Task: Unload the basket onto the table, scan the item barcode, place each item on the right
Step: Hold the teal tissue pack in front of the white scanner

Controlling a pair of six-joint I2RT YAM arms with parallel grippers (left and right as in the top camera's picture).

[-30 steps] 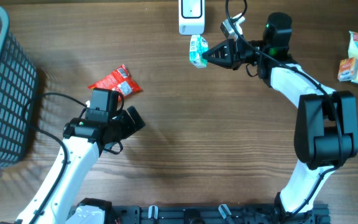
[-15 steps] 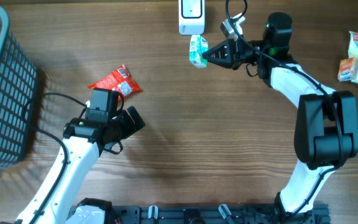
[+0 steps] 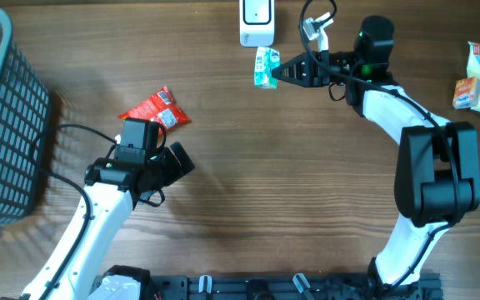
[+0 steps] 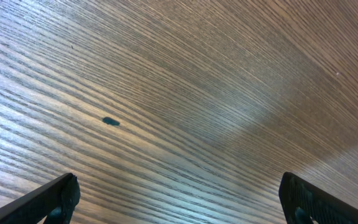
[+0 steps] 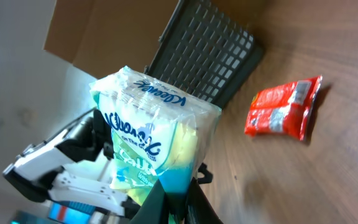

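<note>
Right gripper (image 3: pixel 277 72) clamped on the Kleenex pack (image 3: pixel 264 67), top centre, just below the white scanner (image 3: pixel 257 21). Left gripper (image 3: pixel 177 165) wide open and empty, lower left. Next: turn the barcode face toward the scanner window and hold steady.

we see the white-and-teal kleenex pack (image 3: pixel 265 67) pinched by its teal end in the right gripper (image 3: pixel 279 72), the white scanner (image 3: pixel 257 21) just beyond.
</note>
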